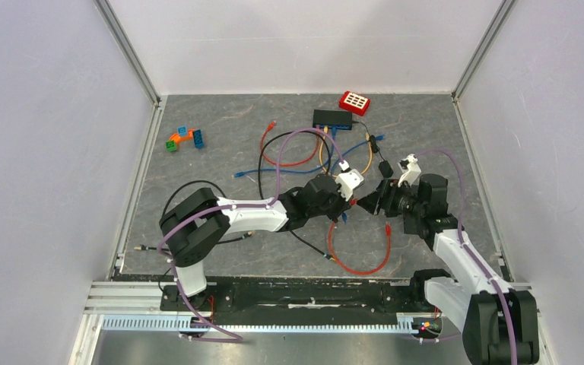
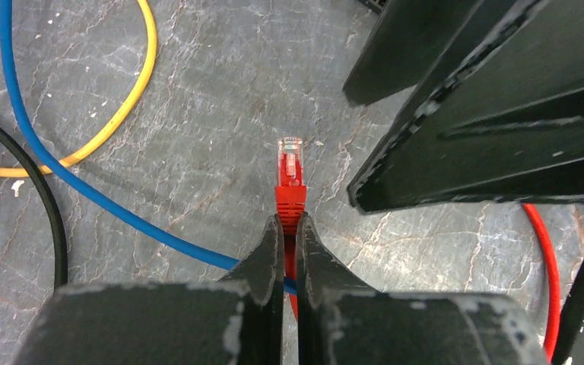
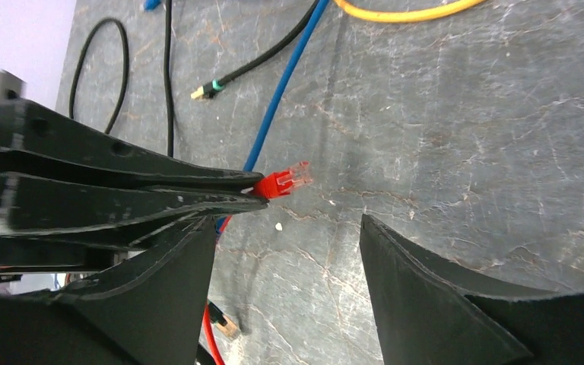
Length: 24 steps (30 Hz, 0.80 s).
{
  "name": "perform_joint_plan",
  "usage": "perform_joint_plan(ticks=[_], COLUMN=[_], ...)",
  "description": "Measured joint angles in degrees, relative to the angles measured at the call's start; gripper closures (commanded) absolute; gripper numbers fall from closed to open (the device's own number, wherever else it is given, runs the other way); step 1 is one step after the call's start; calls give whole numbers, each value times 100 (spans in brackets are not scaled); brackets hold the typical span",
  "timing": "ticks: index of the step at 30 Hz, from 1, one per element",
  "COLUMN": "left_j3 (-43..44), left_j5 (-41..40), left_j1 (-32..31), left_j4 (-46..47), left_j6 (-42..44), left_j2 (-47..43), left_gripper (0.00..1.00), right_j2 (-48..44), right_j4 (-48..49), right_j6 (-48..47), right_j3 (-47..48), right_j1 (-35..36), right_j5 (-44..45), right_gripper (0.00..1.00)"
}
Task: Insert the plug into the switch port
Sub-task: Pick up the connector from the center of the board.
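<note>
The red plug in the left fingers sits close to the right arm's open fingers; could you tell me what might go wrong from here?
1. The left fingers pinch only the red plug's rear, so a nudge could twist it.
2. The open right fingers stand very near and could collide with them.
3. The network switch lies far back; the looping red cable may snag.

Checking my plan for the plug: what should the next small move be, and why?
Probably ease the right tool forward until the red plug sits between its open jaws. The left tool pinches only the boot, leaving the clear tip free just ahead.
</note>
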Motion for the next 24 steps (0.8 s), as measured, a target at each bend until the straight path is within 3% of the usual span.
perform_joint_plan(ticks=[8,15,18,20,24], left_j3=[-11,-70,-168,-227,-280], left_j5=[197,341,393,413,446], left_j1=[42,46,52,50,50], left_j4=[70,140,210,238,330], left_j6=[31,39,39,39,39], left_j2=[-28,-83,-144,-201,-267], left_gripper=[98,98,98,98,98], right_j2=[922,1102,1250,1338,1377], right_j4=[481,1056,1335,1484,1722], right_j6=[-186,-37,140,280,549], right_j3=[0,-11,-74,-136,-219], right_j1=[-4,-11,-11,-11,-11], right_j5=[-638,-966,-1051,-1097,-1128], right_gripper=[38,41,47,56,60])
